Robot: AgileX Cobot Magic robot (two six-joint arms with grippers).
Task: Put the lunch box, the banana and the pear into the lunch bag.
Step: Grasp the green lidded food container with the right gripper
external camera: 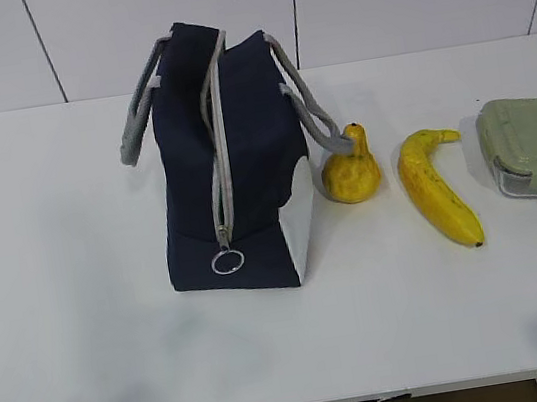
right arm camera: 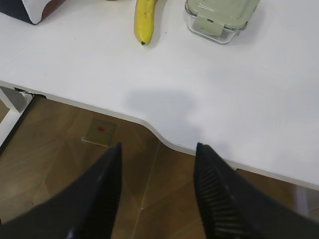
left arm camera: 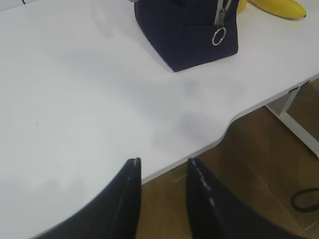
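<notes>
The navy lunch bag [external camera: 232,156] stands upright mid-table, its grey zipper open with the ring pull [external camera: 227,262] hanging low. To its right sit the yellow pear [external camera: 350,171], the banana [external camera: 435,186] and the green-lidded lunch box [external camera: 531,144]. Neither arm shows in the exterior view. My left gripper [left arm camera: 163,164] is open and empty over the table's front edge, short of the bag [left arm camera: 187,30]. Also open and empty, my right gripper [right arm camera: 158,147] hovers at the front edge, well short of the banana [right arm camera: 143,20] and lunch box [right arm camera: 219,17].
The white table [external camera: 84,319] has a curved cut-out in its front edge [right arm camera: 159,137]. Wooden floor lies below, with a table leg [left arm camera: 294,124] and a black cable [left arm camera: 306,199] to the right of the left gripper.
</notes>
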